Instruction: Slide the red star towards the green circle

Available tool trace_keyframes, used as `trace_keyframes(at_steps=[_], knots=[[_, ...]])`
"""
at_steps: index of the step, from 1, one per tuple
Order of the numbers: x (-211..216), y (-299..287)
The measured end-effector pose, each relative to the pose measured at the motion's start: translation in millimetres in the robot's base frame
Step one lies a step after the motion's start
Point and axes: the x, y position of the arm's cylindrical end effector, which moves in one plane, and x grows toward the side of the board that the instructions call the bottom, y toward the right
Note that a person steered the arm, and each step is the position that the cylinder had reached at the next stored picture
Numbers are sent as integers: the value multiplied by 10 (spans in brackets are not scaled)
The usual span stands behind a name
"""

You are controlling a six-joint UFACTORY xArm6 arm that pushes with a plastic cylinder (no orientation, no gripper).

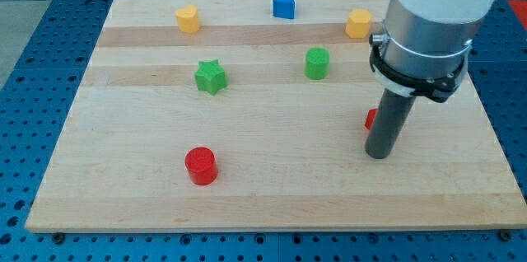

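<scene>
On the wooden worktop (pixel 272 188), from the view's left: a yellow block (pixel 188 18), green star (pixel 211 77), red cylinder (pixel 200 166), blue block (pixel 284 5), green circle (pixel 317 63), another yellow block (pixel 358 24). The red star (pixel 371 119) is mostly hidden behind the rod; my tip (pixel 377 155) rests just beside it. This tool has no jaws.

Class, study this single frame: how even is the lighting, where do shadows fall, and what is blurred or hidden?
Camera view: lighting soft and even, no glare on the board; faint shadow beneath the red cylinder; everything sharp; my tip hides most of the red block.
</scene>
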Motion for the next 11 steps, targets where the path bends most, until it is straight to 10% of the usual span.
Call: trace_keyframes(at_steps=[11], knots=[[-562, 543]])
